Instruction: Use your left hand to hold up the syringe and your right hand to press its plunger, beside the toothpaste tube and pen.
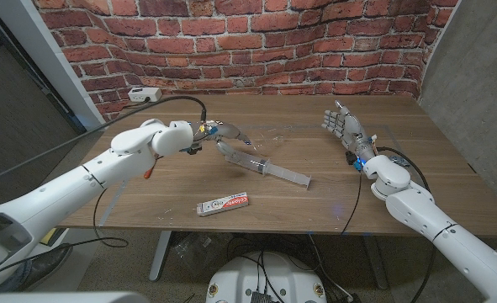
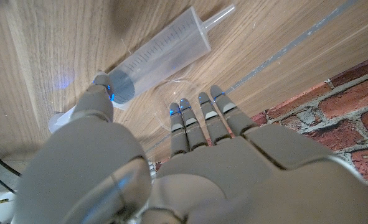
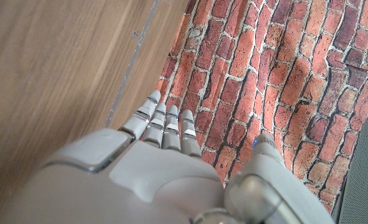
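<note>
While the left robot hand (image 1: pixel 219 133) hovers spread, apparently just touching the syringe (image 1: pixel 265 167) on the tabletop (image 1: pixel 315 210), it should close round the barrel; the right robot hand (image 1: pixel 342 126) waits empty, fingers apart.

wooden table (image 1: pixel 383 194); red brick wall (image 1: pixel 256 42) behind; white power strip (image 1: pixel 145 94) at its far-left corner.

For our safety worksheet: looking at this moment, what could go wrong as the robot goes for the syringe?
1. The left hand is open over the syringe, which lies flat on the table; a loose grasp might roll it.
2. The right hand waits far off, so pressing could come late or misaligned.
</note>
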{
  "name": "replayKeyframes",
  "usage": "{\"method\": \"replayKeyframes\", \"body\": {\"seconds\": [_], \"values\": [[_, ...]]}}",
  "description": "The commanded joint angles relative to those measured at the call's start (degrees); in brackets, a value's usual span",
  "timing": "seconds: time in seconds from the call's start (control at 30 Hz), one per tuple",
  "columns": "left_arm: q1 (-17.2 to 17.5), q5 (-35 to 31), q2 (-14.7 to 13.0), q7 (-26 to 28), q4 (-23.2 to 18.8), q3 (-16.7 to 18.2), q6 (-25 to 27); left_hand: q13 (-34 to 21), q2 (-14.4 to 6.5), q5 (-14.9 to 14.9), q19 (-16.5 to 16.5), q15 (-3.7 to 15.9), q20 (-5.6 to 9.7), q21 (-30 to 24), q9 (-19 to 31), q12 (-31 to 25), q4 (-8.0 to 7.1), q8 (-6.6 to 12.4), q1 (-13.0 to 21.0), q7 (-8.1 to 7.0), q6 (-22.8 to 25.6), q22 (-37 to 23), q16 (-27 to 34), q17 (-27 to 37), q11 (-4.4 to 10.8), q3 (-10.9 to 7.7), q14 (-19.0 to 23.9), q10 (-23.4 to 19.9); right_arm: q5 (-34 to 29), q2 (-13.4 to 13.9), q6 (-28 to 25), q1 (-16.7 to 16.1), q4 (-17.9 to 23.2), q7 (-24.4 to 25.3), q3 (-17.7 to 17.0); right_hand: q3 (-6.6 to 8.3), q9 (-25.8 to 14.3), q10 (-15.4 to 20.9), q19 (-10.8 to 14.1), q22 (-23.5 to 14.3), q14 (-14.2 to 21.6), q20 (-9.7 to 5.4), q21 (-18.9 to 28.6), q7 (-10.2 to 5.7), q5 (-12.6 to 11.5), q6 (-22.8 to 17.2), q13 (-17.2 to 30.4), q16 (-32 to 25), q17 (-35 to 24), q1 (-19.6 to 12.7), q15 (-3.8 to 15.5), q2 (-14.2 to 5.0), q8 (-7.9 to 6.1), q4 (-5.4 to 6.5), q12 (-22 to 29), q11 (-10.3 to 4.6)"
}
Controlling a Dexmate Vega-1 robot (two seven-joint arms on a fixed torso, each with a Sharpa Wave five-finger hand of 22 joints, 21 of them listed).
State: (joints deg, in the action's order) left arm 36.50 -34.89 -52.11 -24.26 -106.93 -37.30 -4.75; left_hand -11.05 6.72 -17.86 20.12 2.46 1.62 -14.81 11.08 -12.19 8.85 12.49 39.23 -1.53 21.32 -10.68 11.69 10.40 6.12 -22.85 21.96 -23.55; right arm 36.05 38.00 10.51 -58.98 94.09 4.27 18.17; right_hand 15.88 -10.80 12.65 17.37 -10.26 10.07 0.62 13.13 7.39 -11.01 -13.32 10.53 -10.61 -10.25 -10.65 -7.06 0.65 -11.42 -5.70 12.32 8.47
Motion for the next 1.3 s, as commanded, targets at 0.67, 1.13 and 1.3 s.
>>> {"method": "replayKeyframes", "body": {"seconds": [0.67,1.13,1.3], "values": [[-2.3,-1.6,3.7,1.4,6.8,-4.2,-1.1,-0.4,-0.2,-0.5,1.9,3.00,-0.44,-0.7,0.1,-0.1,-0.60,0.33,1.8,0.12,1.4,-0.3,0.2,0.2,-0.30,-0.29,1.9,-1.4,0.3,0.0,0.0,-0.1,-0.5,0.0,-0.1,0.07,-0.1,0.6,0.7,-0.3,0.7,0.04,-0.1,-0.23,0.2,-0.7,0.1,-0.1,-0.3,-0.4,-0.03,-0.15,-0.02,-0.27,0.0,0.46],[-1.9,-6.1,4.0,4.1,6.5,-5.9,-0.4,-0.4,-0.5,-0.6,2.1,3.05,-0.37,-0.7,0.1,-0.3,-0.63,0.66,2.5,-0.20,2.7,-0.3,0.2,0.2,-0.07,-0.42,2.8,-2.7,0.7,-0.4,0.3,0.6,-2.1,-1.0,0.2,0.04,-0.1,0.8,0.8,-0.3,0.9,-0.06,-0.1,-0.25,0.3,-0.7,0.1,-0.1,-0.3,-0.4,0.09,-0.18,0.02,-0.34,0.0,0.53],[-1.9,-8.4,4.1,5.4,6.1,-6.4,-0.5,-0.4,-0.5,-0.6,2.4,3.20,-0.22,-0.7,0.1,-0.4,-0.63,0.72,2.7,-0.30,3.0,-0.3,0.3,0.2,0.08,-0.45,3.2,-3.0,0.9,-0.5,0.6,0.7,-2.5,-1.3,0.2,0.02,-0.1,0.8,0.9,-0.3,0.9,-0.08,-0.1,-0.27,0.3,-0.7,0.1,-0.1,-0.3,-0.4,0.12,-0.18,0.02,-0.37,0.0,0.48]]}}
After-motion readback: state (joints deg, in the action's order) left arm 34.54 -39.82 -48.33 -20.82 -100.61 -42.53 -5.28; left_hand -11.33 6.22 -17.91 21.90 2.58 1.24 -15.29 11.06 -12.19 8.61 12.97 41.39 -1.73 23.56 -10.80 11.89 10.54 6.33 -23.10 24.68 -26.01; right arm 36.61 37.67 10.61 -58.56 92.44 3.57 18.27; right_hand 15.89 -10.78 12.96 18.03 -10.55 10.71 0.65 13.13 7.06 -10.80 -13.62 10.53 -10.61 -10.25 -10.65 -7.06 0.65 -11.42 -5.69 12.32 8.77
